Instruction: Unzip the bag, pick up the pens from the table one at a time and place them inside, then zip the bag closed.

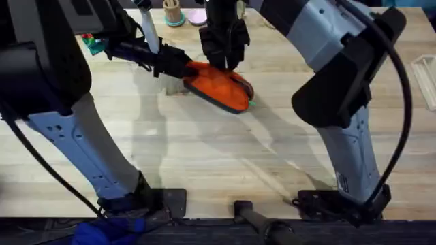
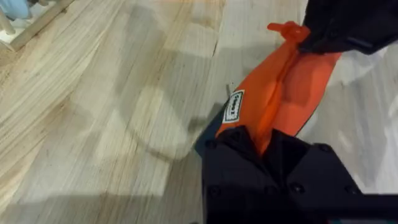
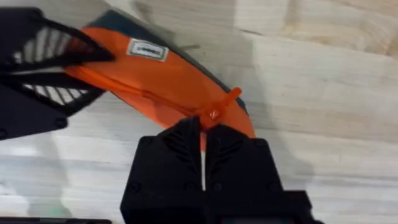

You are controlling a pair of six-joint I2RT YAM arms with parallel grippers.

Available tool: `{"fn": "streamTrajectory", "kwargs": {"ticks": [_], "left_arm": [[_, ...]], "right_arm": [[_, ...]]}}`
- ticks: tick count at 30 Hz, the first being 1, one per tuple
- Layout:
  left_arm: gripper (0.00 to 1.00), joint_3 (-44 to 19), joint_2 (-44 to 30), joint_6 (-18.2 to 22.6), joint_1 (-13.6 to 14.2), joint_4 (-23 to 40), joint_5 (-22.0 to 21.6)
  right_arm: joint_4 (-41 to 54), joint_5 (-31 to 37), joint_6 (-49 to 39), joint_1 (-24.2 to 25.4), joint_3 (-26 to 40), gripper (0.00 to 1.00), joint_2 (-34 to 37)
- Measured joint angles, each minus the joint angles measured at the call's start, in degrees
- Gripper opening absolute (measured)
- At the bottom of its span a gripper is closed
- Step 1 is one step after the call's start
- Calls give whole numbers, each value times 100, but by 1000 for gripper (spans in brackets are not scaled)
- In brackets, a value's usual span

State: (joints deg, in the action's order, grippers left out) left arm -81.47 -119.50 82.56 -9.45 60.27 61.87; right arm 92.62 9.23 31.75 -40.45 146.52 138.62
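The orange bag (image 1: 219,86) lies tilted at the far middle of the table (image 1: 204,156), its dark lower edge toward the front. My left gripper (image 1: 182,67) comes in from the left and is shut on the bag's left end (image 2: 267,106), near the white label (image 2: 234,107). My right gripper (image 1: 222,60) hangs over the bag, shut at the red zipper pull (image 3: 219,107), which sticks out just past my fingertips (image 3: 186,134). The left gripper also shows in the right wrist view (image 3: 43,59). The pens are hidden; a tiny green speck (image 1: 251,103) shows at the bag's right end.
A wooden cup (image 1: 172,12) and a pink item (image 1: 197,16) stand at the back edge. A green object (image 1: 95,45) sits at the back left, partly behind my left arm. A white tray (image 1: 426,76) is at the right edge.
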Motion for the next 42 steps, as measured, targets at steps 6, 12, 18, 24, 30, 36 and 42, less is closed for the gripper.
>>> {"fn": "streamTrajectory", "kwargs": {"ticks": [6,12,18,24,30,36,42], "left_arm": [[40,0,0,0,0,-2,0],[40,0,0,0,0,-2,0],[40,0,0,0,-2,-4,0],[40,0,0,0,-2,-6,0],[40,0,0,0,-2,-4,0],[40,0,0,0,-2,1,3],[40,2,0,-2,0,20,3]], "right_arm": [[2,79,1,-1,0,34,-2],[2,90,44,-2,0,34,-2],[2,90,105,-2,0,34,-46],[4,90,129,-2,0,34,-65],[4,104,145,-2,-63,34,-85],[2,210,257,-4,-610,34,-465],[-819,263,302,-1,-2093,34,-1403]]}}
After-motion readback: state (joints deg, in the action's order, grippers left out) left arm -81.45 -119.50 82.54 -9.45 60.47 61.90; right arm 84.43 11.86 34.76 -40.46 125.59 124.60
